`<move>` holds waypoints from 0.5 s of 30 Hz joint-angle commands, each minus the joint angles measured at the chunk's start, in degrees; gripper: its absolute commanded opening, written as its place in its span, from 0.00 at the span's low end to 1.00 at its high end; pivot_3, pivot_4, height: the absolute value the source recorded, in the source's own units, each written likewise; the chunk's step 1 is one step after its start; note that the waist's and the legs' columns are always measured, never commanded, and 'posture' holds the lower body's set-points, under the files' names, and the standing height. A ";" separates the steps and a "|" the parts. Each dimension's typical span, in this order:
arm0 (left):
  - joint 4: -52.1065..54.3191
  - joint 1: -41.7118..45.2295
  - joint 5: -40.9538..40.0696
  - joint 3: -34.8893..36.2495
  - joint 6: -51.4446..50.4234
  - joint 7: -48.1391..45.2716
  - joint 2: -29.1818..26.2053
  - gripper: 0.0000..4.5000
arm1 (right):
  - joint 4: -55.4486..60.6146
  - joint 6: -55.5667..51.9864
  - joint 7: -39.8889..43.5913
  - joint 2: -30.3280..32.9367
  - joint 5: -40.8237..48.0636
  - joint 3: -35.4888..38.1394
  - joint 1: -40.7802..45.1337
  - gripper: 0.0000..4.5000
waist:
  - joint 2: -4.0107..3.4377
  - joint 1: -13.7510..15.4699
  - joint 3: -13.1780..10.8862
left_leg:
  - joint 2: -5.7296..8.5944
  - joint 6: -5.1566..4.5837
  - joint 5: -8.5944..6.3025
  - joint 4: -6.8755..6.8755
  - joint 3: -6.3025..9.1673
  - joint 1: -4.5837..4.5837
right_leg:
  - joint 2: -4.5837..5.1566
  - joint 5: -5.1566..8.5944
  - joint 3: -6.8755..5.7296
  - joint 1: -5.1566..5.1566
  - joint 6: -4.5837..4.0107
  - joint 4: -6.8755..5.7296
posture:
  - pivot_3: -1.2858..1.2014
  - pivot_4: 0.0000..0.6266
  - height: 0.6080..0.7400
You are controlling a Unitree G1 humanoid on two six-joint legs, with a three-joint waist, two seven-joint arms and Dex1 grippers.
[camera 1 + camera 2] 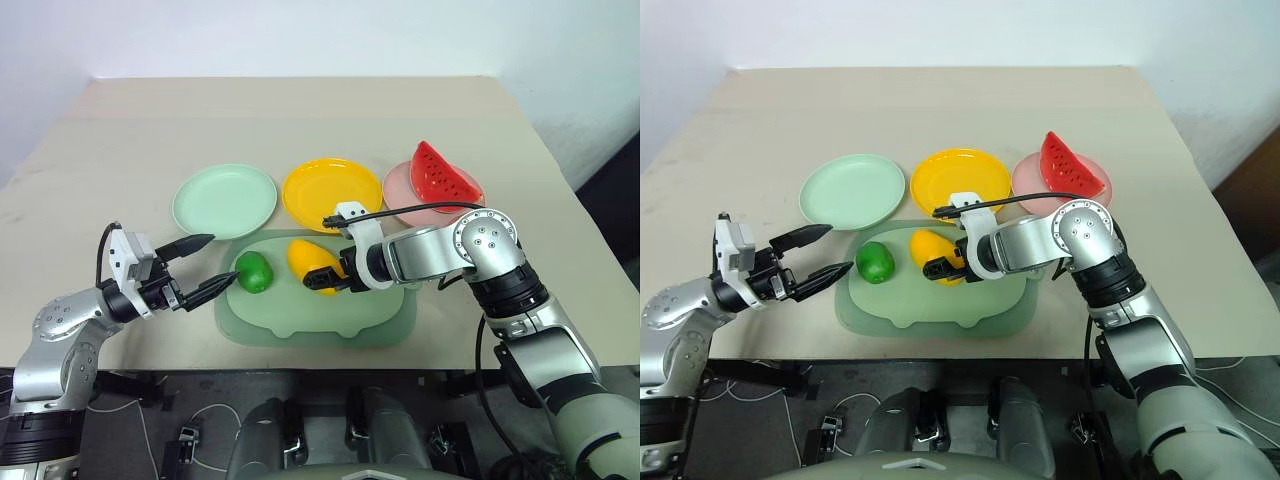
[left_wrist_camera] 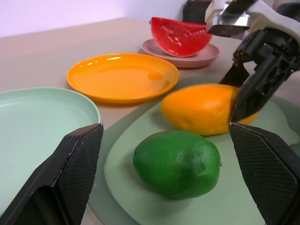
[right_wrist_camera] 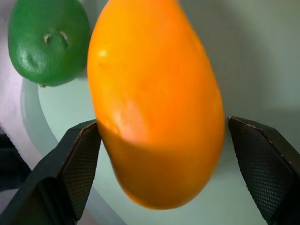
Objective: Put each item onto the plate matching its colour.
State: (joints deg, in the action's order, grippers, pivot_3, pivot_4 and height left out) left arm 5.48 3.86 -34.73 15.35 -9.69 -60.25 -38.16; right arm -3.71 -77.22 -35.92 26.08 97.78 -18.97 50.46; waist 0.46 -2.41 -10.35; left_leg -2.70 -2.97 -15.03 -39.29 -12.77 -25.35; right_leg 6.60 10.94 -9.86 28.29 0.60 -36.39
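2 items are left on the green tray point(image 1: 300, 325), going left to right: the left gripper point(image 1: 200, 265) hangs spread wide and empty beside the lime point(image 1: 253, 271), with the mint plate point(image 1: 224, 199) just behind. Next, the mango point(image 1: 308, 259) sits between the right gripper's point(image 1: 330, 279) parted fingers, not pinched yet. I'd center it lengthwise-on before closing - that smooth oval could squirt out - then lift to the yellow plate point(image 1: 330, 190) right behind. Watermelon point(image 1: 443, 175) already rests on the pink plate point(image 1: 400, 185).
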 commanded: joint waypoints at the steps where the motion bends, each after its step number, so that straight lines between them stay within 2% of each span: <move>1: 0.27 0.65 0.01 1.50 0.93 0.34 -0.04 1.00 | 3.29 -0.70 4.26 -0.85 -4.51 1.45 1.04 0.86 | 0.00 0.01 0.00 | 0.00 0.00 0.00 0.00 0.00 0.00 | 0.00 0.00 0.00 0.00 0.00 0.00 | 0.52 0.24 0.67; 3: 0.27 0.68 0.09 1.41 0.94 0.44 0.01 1.00 | 4.07 -0.97 6.17 -1.10 -6.53 2.00 0.90 0.74 | 0.00 0.01 0.00 | 0.00 0.00 0.00 0.00 0.00 0.00 | 0.00 0.00 0.00 0.00 0.00 0.00 | 0.52 0.24 0.67; 4: 0.24 0.73 0.10 1.39 0.91 0.53 0.06 1.00 | 4.37 -1.11 7.06 -1.28 -7.45 2.31 0.83 0.72 | 0.00 0.01 0.00 | 0.00 0.00 0.00 0.00 0.00 0.00 | 0.00 0.00 0.00 0.00 0.00 0.00 | 0.52 0.24 0.67; 9: 0.16 0.97 0.02 1.35 0.70 0.78 0.14 1.00 | 6.61 -2.50 11.36 -1.52 -10.78 4.09 0.65 0.72 | 0.00 0.02 0.00 | 0.00 0.00 0.00 0.00 0.00 -0.01 | 0.00 0.00 0.00 0.02 0.00 0.00 | 0.52 0.24 0.67; 12: 0.21 1.26 -0.22 1.88 0.45 1.32 0.04 1.00 | 9.97 -2.28 17.61 2.59 -10.77 9.36 2.82 0.72 | 0.00 0.22 0.00 | 0.00 0.00 0.00 0.00 0.00 -0.03 | 0.01 0.00 0.00 0.04 0.00 0.01 | 0.52 0.24 0.67; 15: 0.09 1.16 -0.10 2.14 0.62 1.48 -0.06 1.00 | 6.24 1.63 21.90 4.76 -17.08 13.41 5.79 0.72 | 0.00 0.20 0.00 | 0.01 0.00 0.00 0.00 -0.01 -0.03 | 0.02 0.00 0.00 0.02 0.00 0.06 | 0.52 0.24 0.67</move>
State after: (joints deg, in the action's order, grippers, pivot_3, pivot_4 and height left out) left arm 4.77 4.70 -34.41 15.50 -9.69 -58.98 -38.00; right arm 2.98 -78.38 -16.27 30.45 83.79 -9.26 54.07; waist 0.46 -2.21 -10.36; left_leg -2.69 -2.97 -15.03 -39.29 -12.78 -25.37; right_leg 6.62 10.94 -9.86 28.31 0.60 -36.33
